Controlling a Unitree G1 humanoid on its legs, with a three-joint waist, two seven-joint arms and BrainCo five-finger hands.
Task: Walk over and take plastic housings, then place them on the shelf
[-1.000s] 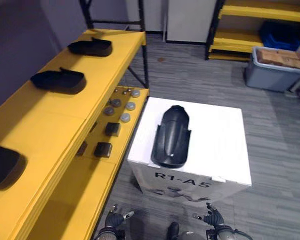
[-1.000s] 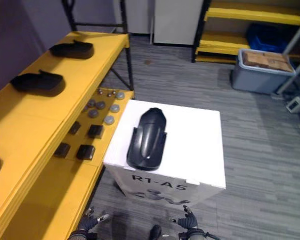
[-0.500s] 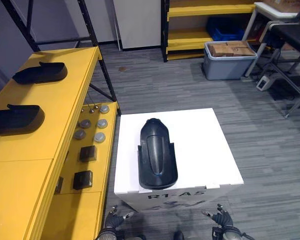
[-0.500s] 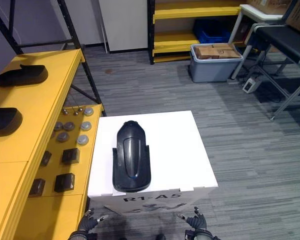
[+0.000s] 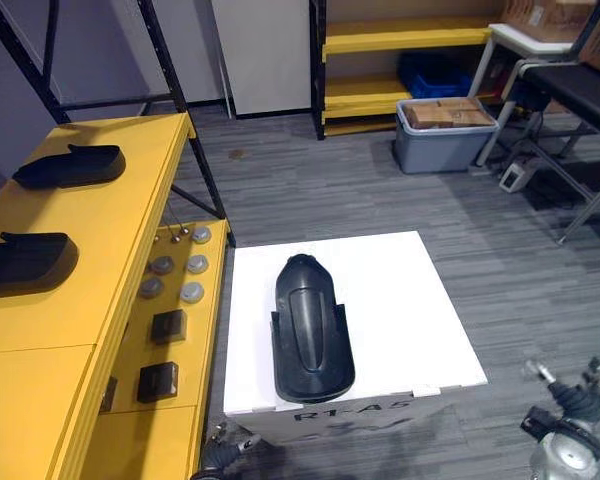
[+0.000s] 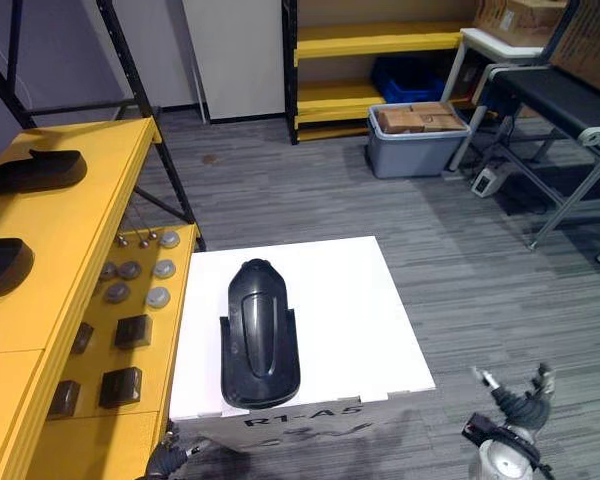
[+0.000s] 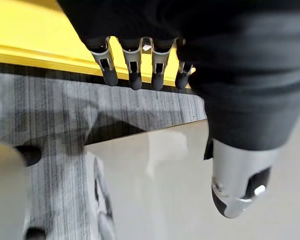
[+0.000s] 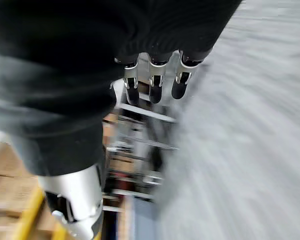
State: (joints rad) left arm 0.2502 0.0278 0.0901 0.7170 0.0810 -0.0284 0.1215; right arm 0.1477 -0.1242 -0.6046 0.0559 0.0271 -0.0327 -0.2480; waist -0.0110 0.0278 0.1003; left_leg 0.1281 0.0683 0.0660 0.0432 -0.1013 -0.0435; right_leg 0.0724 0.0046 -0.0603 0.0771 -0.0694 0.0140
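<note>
Facing white box (image 5: 410,310) more squarely than 1.0 s ago; whole view shifted, so put down to camera, not box. Found plastic housing (image 5: 312,330) lying lengthwise on box top, centre frame, untouched. Noted right hand (image 5: 570,405) now out at lower right, fingers apart, empty. Logged left hand (image 7: 134,75) with fingers straight, thumb apart, empty. Judged approach nearly done. Counted 2 housings (image 5: 68,166) on yellow shelf (image 5: 80,300), left; nearer 1 cut by frame edge. Could not identify small parts (image 5: 175,280) on lower tier.

Bright even light, soft shadows, sheen on black housing (image 5: 313,332)
</note>
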